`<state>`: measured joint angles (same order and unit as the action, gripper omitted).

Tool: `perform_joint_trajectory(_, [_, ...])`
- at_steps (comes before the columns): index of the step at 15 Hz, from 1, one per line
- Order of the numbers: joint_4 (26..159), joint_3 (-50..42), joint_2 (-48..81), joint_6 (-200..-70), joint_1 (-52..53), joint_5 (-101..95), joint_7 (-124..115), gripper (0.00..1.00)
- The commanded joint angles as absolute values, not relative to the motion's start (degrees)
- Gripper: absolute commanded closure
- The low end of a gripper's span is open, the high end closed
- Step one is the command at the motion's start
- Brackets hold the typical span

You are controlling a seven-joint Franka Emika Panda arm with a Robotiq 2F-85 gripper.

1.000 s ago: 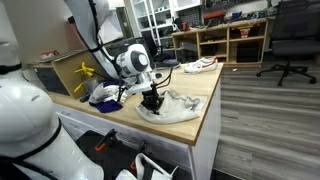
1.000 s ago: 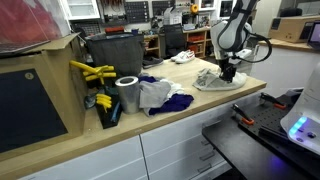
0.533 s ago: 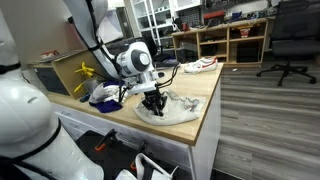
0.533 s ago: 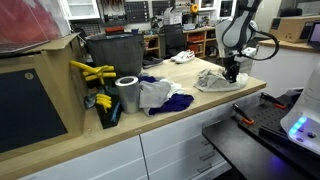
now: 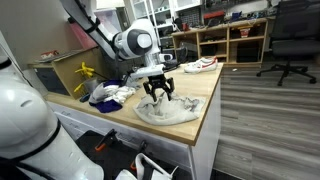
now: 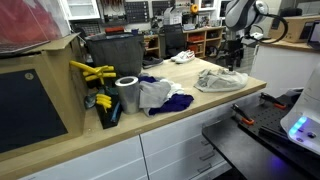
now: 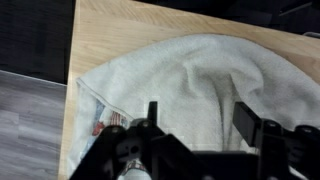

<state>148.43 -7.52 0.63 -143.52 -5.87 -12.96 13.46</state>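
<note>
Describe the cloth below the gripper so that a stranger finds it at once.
Find the long wooden counter and go to its end beside the grey floor. There, below the gripper, lies a crumpled pale towel. It lies alone, apart from the white and blue cloths.

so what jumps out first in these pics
A pale towel lies crumpled at one end of the wooden counter, with the gripper hovering open just above it. Farther along the counter sits a heap of blue and white cloths, with a yellow tool beyond it.
</note>
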Motion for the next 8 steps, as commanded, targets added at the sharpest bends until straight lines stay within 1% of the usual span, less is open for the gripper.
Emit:
perform_joint_trajectory(1, [147.71,-6.05,-0.36,-139.74,-5.19,-9.00,14.93,0.47])
perform_joint_trajectory(2, [147.91,-5.60,0.18,-140.34,-4.87,-8.15,14.54,0.54])
perform_joint_trajectory(5, [148.18,-4.16,1.45,-141.17,-4.01,-5.18,14.64,0.79])
perform_joint_trajectory(7, [147.99,-3.19,2.38,-141.22,-3.48,-2.61,14.79,0.94])
perform_joint_trajectory(8, [147.80,-2.74,2.96,-141.30,-3.24,-1.52,14.74,0.99])
